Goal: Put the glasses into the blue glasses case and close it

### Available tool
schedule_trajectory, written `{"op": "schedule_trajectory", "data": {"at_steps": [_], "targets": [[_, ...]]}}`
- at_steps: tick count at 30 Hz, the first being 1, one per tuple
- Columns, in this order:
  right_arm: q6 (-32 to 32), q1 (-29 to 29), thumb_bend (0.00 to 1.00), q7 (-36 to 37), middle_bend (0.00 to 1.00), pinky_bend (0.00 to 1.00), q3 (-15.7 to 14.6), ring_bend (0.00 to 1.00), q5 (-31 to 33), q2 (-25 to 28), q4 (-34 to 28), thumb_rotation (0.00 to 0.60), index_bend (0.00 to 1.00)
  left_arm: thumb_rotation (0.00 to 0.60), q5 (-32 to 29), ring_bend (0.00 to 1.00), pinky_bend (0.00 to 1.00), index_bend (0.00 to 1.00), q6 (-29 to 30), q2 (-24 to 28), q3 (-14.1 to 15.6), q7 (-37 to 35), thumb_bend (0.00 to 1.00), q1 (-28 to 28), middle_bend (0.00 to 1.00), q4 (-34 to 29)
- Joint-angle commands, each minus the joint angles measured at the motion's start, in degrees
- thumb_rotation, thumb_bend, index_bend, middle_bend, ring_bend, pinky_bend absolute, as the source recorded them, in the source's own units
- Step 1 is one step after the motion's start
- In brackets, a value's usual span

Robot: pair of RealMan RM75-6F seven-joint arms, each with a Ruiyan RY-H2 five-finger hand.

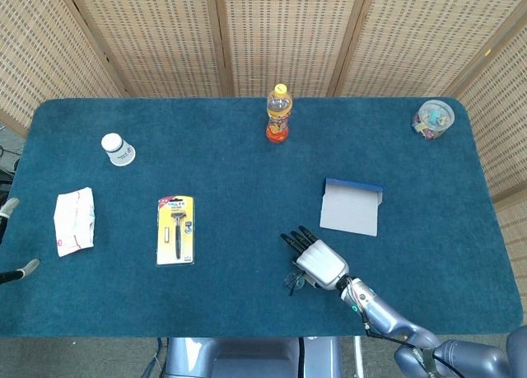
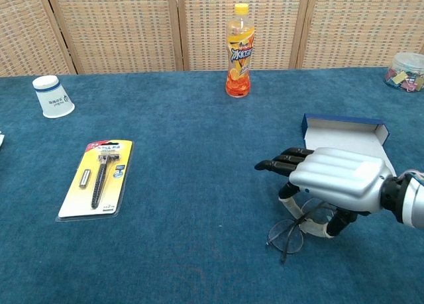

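Lowered to the table palm-down, head view, lower centre: right hand [image 1: 316, 260], glasses [image 1: 295, 281] beneath, largely covered; blue glasses case [image 1: 352, 207] lies open, upper right of them. Chest view, lower right: fingers [image 2: 283, 163] closing, thumb at the frame, contact unclear. Advice: pinch the bridge, lift level. Left hand partly seen

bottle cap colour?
Yellow. The bottle has a yellow cap, seen best in the chest view.
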Motion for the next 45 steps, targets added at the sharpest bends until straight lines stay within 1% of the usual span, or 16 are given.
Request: {"op": "schedule_trajectory", "data": {"at_steps": [1,5,10,12,17,19,23,29,36,45], "targets": [[0.9,0.0,0.45,0.6,0.02,0.00,0.1,0.00,0.0,0.0,-0.1,0.600,0.60,0.600,0.0,0.00,0.00,0.00,-0.1,0.0,0.0,0.0,0.00,-0.1,0.00,0.0],[2.1,0.0,0.46,1.9,0.03,0.00,0.6,0.00,0.4,0.6,-0.4,0.600,0.62,0.600,-0.1,0.00,0.00,0.00,-0.1,0.0,0.0,0.2,0.00,-0.1,0.00,0.0],[3.7,0.1,0.50,3.2,0.04,0.02,2.9,0.00,2.8,1.5,-0.6,0.600,0.62,0.600,-0.3,0.00,0.00,0.00,-0.3,-0.1,0.0,0.4,0.00,-0.2,0.00,-0.1],[3.7,0.3,0.52,3.5,0.04,0.02,4.4,0.00,4.8,1.9,-0.3,0.600,0.62,0.600,-0.5,0.00,0.00,0.00,-0.5,-0.1,0.0,0.5,0.00,-0.3,0.00,-0.1],[2.0,1.7,0.52,2.7,0.05,0.03,7.8,0.00,10.9,2.5,1.3,0.600,0.62,0.600,-1.2,0.00,0.00,0.00,-1.2,-0.1,-0.3,0.9,0.00,-0.6,0.00,-0.2],[1.3,2.4,0.52,1.9,0.05,0.03,8.6,0.00,12.7,2.4,2.0,0.600,0.62,0.600,-1.6,0.00,0.00,0.00,-1.5,-0.2,-0.4,1.0,0.00,-0.8,0.00,-0.2],[-0.8,4.4,0.52,-0.4,0.05,0.03,10.3,0.00,17.3,1.3,5.4,0.600,0.62,0.600,-2.9,0.00,0.00,0.00,-2.6,-0.3,-0.7,1.7,0.00,-1.3,0.00,-0.3],[-2.1,6.4,0.52,-3.6,0.05,0.03,10.7,0.00,21.0,-0.5,10.9,0.600,0.62,0.600,-4.6,0.00,0.00,0.00,-4.0,-0.4,-1.2,2.6,0.00,-2.1,0.00,-0.3],[-2.8,7.6,0.52,-5.5,0.05,0.05,10.5,0.00,24.4,-2.6,17.0,0.600,0.62,0.600,-6.2,0.00,0.00,0.00,-5.6,-0.6,-1.6,3.7,0.00,-2.9,0.00,-0.5],[-2.8,8.7,0.52,-7.1,0.05,0.06,10.3,0.00,26.8,-4.4,21.4,0.600,0.62,0.600,-6.9,0.00,0.00,0.00,-6.0,-0.8,-1.6,4.5,0.00,-3.2,0.00,-0.7]]}}
